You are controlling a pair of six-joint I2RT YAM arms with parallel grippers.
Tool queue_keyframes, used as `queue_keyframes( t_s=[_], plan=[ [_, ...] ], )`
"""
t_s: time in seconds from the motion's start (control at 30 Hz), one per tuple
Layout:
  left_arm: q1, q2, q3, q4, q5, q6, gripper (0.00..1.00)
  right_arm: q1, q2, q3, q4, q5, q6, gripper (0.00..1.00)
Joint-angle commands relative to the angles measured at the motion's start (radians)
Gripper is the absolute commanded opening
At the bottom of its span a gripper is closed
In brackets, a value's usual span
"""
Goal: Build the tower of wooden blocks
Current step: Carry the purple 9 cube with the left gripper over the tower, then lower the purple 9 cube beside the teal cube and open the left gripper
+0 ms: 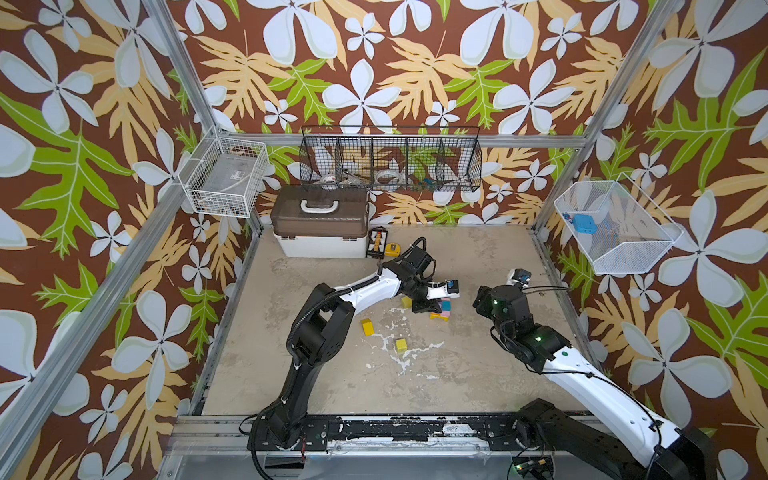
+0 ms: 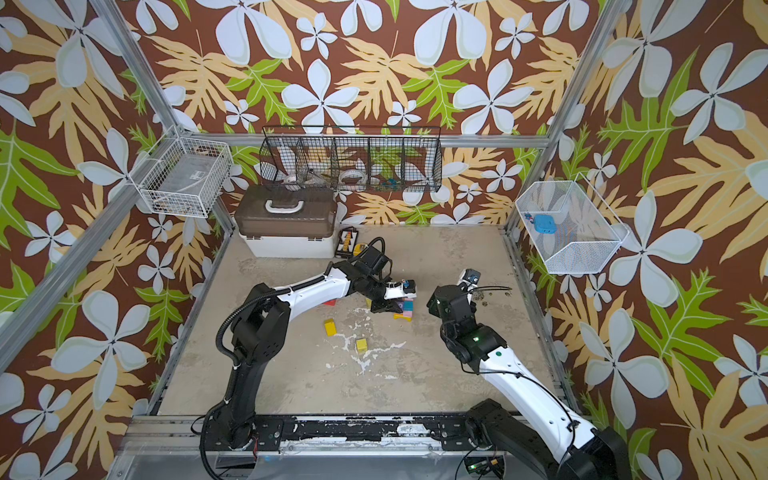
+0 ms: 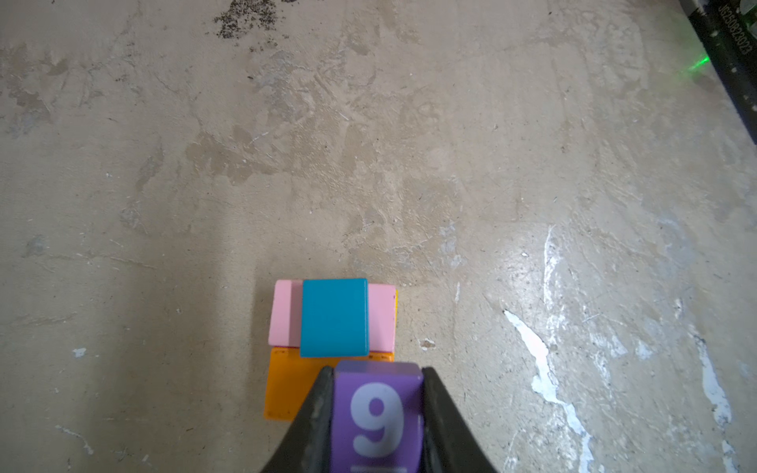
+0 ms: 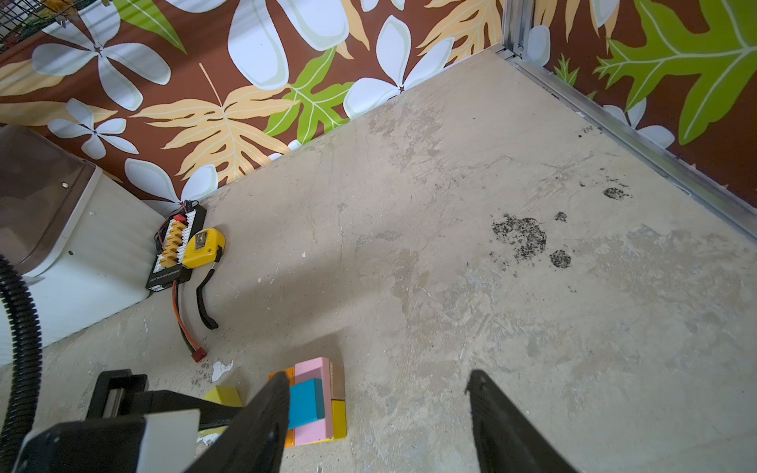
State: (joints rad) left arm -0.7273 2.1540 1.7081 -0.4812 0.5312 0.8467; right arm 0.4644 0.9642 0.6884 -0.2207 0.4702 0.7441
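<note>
Left gripper (image 3: pixel 377 370) is clamped on the purple block (image 3: pixel 377 413) with the white 9, a finger pressed to each side; only the left wrist view shows this, for in both top views that block is hidden beneath the wrist; the same view looks down on the tower (image 3: pixel 282 315), near the middle of the surface (image 1: pixel 332 386), where a teal block (image 3: pixel 334 317) lies across a pink block (image 3: pixel 381 319) over an orange block (image 3: pixel 286 385); the purple block hangs over the orange edge, and whether it touches cannot be told; the right wrist view adds a yellow block (image 4: pixel 339 417) and a tan block (image 4: pixel 338 381) at the stack's side, which the left wrist view all but hides; the right gripper (image 4: pixel 377 374) stands wide and empty near the tower, its fingers cut off by the frame and covered by the arm in both top views; a yellow bar (image 1: pixel 368 327) and a yellow cube (image 1: pixel 400 344) lie apart from the tower, toward the near edge; a red sliver (image 2: pixel 329 302), too small to identify, peeks from under the left forearm in a top view.
</note>
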Motion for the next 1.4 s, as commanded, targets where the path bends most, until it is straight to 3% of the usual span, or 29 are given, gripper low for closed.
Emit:
queue_keyframes(
  t_s=[0.0, 1.2, 1.37],
  plan=[
    [0.008, 0.006, 0.008, -0.016, 0.011, 0.0, 0.0, -0.001, -0.002, 0.001, -0.003, 0.0, 0.003, 0.69],
    [0.02, 0.082, 0.066, -0.02, 0.022, -0.015, 0.0, -0.001, -0.016, 0.002, -0.008, 0.006, 0.001, 0.69],
    [0.02, 0.083, 0.068, -0.019, 0.022, -0.021, 0.04, 0.0, -0.017, 0.002, -0.009, 0.006, 0.0, 0.69]
  ],
)
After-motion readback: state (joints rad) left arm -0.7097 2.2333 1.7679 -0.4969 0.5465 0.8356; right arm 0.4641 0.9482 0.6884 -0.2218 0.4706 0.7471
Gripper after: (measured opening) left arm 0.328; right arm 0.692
